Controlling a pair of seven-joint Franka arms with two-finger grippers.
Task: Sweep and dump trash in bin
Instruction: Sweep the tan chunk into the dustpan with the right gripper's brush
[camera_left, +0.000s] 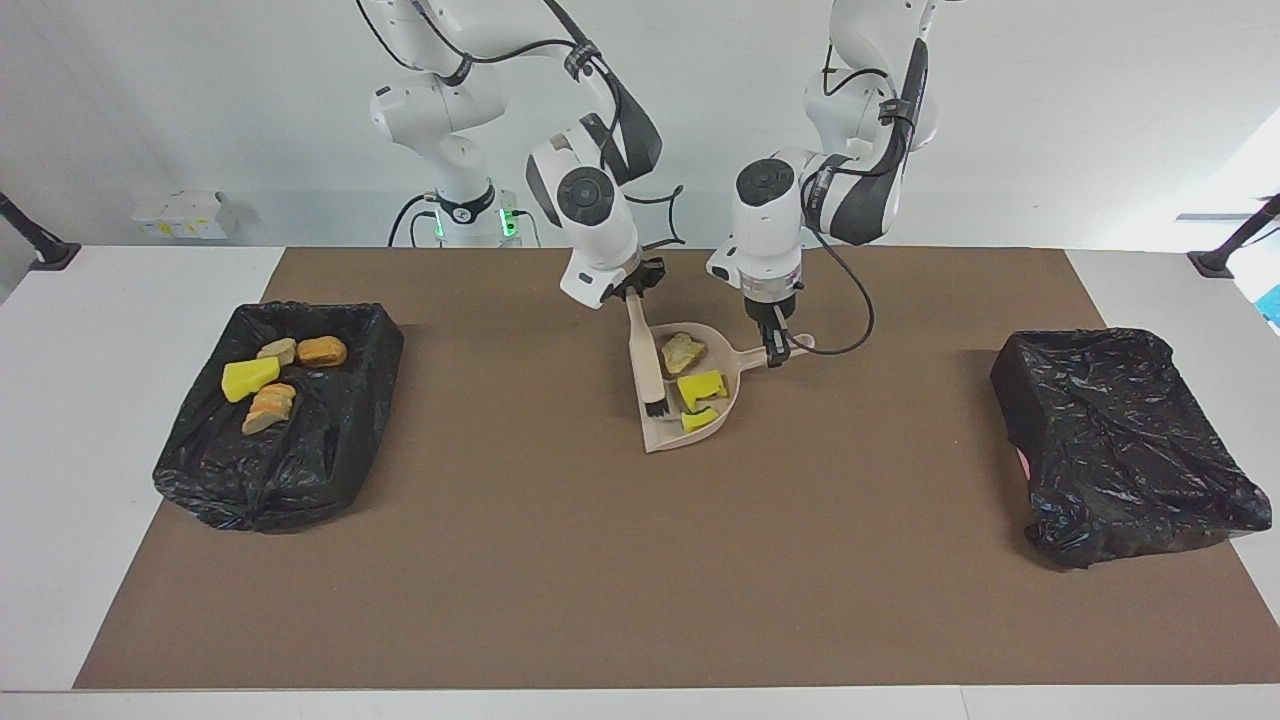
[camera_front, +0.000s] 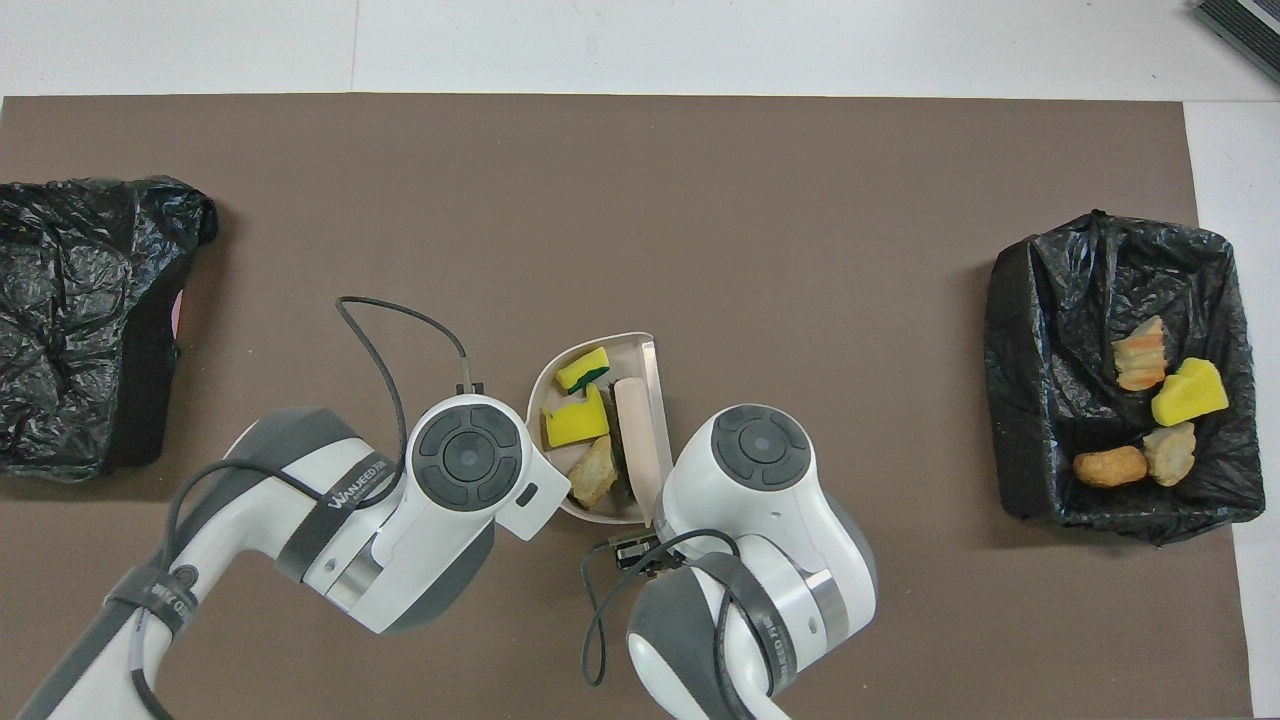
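At the left of the facing view, a black-lined bin (camera_left: 278, 428) is seen on the table (camera_left: 560, 560), already holding yellow and tan chunks (presumably the dumping target, though that is a judgement). Toward the upper centre, the brush (camera_left: 647, 360) is gripped at its handle top by the right gripper (camera_left: 628, 291), its jaws closed on it. The brush's long axis runs from the robots toward the lower frame, bristles lowermost, inside the dustpan's open mouth, apparently to pen the load in. Just right of it, three pieces of trash (camera_left: 700, 385) lie in the dustpan (camera_left: 725, 405). At the pan's handle, pointing to the upper right, the left gripper (camera_left: 774, 350) is clamped, steadying it. At the far right, a second black bin (camera_left: 1120, 445) shows no contents.
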